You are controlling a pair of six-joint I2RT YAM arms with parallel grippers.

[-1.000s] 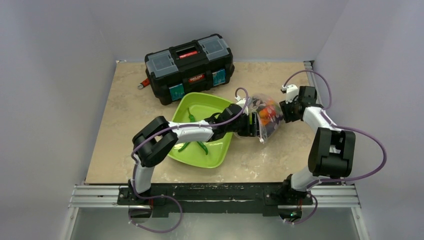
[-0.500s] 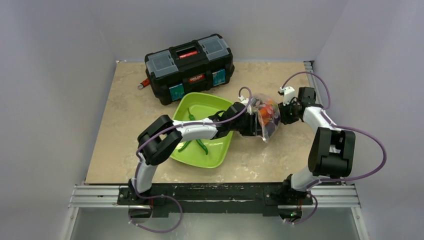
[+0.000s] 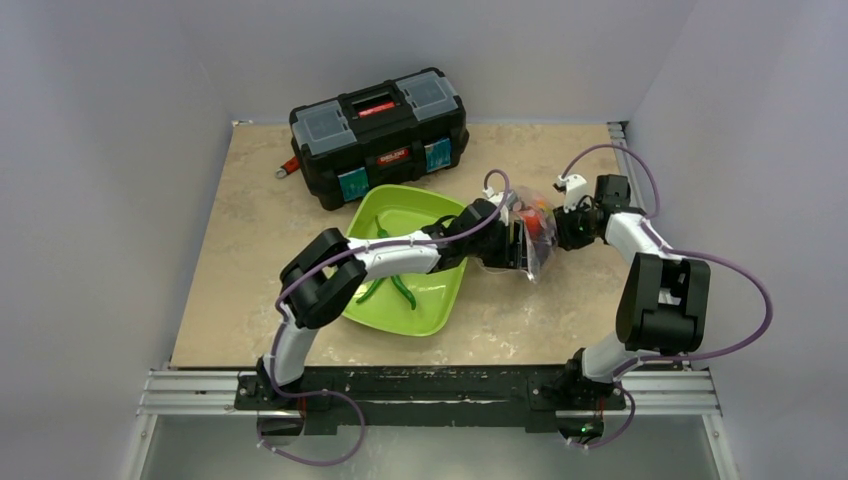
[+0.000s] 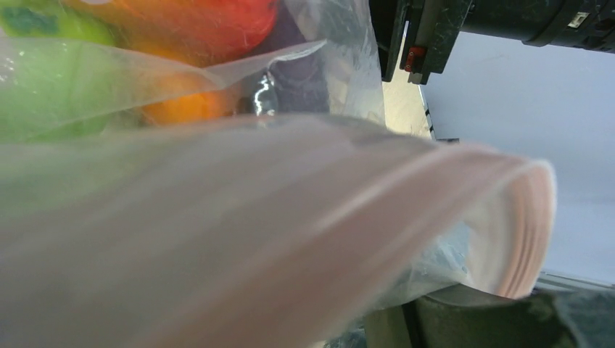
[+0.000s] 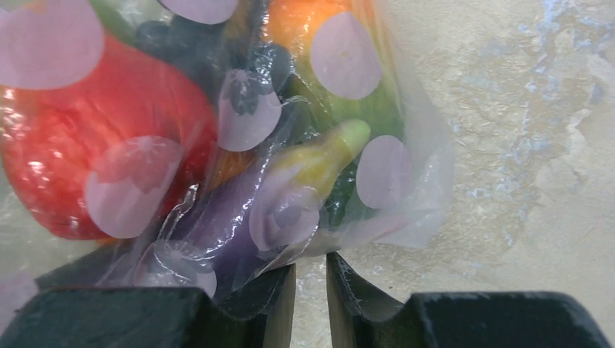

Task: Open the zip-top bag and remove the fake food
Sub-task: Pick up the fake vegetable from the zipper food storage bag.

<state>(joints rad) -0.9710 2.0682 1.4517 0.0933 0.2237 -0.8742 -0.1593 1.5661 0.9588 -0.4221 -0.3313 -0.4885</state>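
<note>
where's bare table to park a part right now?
Free: the table strip left of toolbox and green tray; the far corner right of the toolbox; the near edge right of the tray. Crowded: the tray's far-right side, around the zip-top bag.

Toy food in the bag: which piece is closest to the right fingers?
The purple eggplant, right above the fingers; the red strawberry and the orange sit farther away.

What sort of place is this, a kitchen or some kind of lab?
Probably a robot lab test cell: two arms bolted to a metal rail at the table edge, bare walls boxing it in, a toolbox.
</note>
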